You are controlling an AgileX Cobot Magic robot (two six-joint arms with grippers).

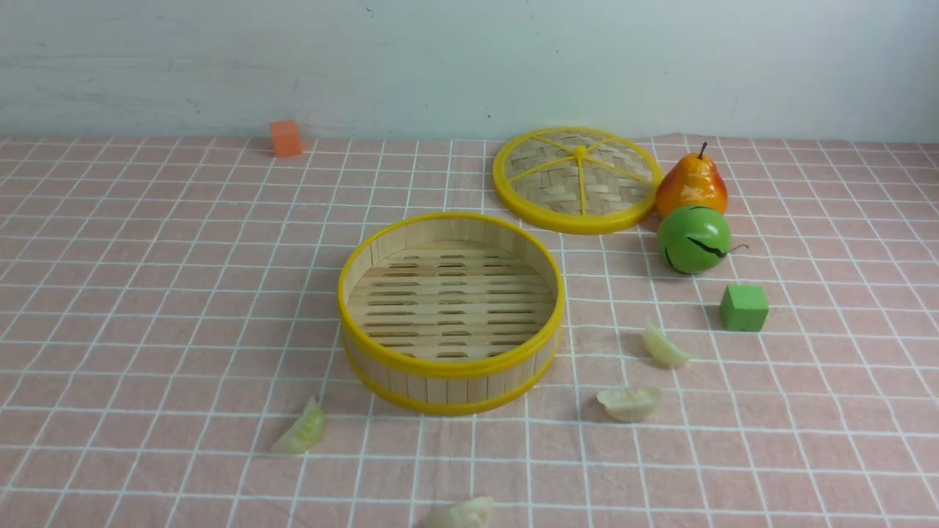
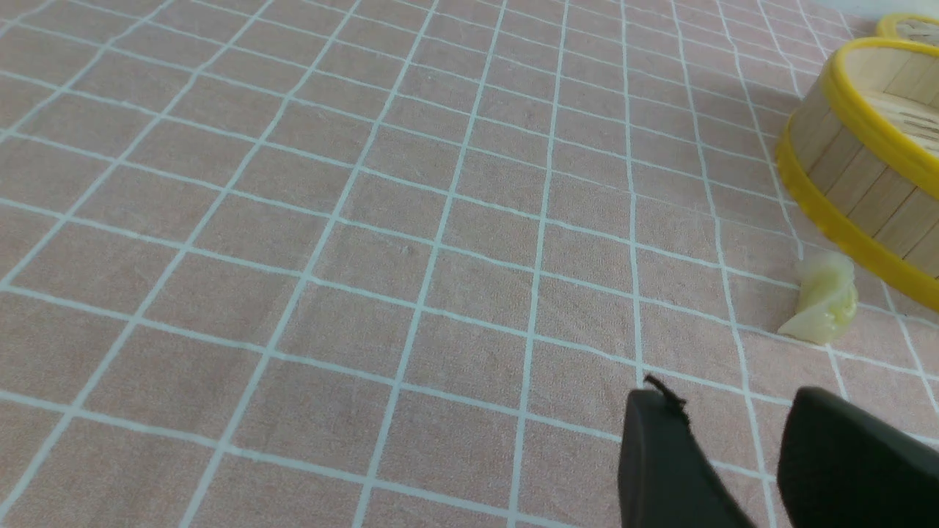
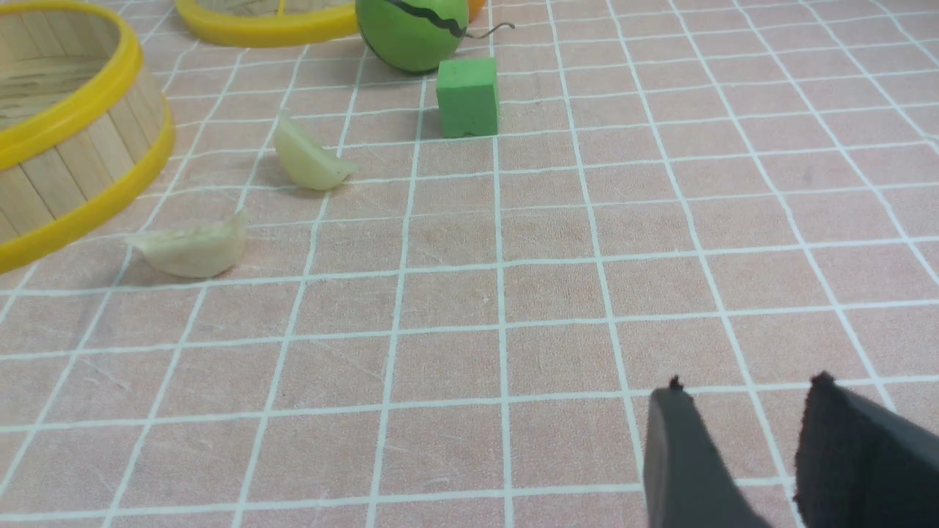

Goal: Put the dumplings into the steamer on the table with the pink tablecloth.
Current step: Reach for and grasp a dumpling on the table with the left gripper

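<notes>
The steamer (image 1: 447, 370) stands mid-table on the pink tablecloth (image 1: 147, 293), its slatted floor bare. Several dumplings lie around it: a green-tinted one (image 1: 302, 429) front left, one (image 1: 461, 515) at the bottom edge, and two to the right (image 1: 629, 403) (image 1: 665, 346). Neither arm shows in the front view. In the left wrist view my left gripper (image 2: 730, 400) is open over bare cloth, short of the green-tinted dumpling (image 2: 823, 301) beside the steamer (image 2: 858, 183). My right gripper (image 3: 748, 389) is open and empty, well away from the two dumplings (image 3: 192, 248) (image 3: 312, 158).
The flat woven lid (image 1: 576, 180) lies behind the steamer on the right. Beside it stand a pear (image 1: 691, 183), a round green fruit (image 1: 693, 239) and a green cube (image 1: 744, 308). An orange cube (image 1: 286, 138) sits at the far left by the wall.
</notes>
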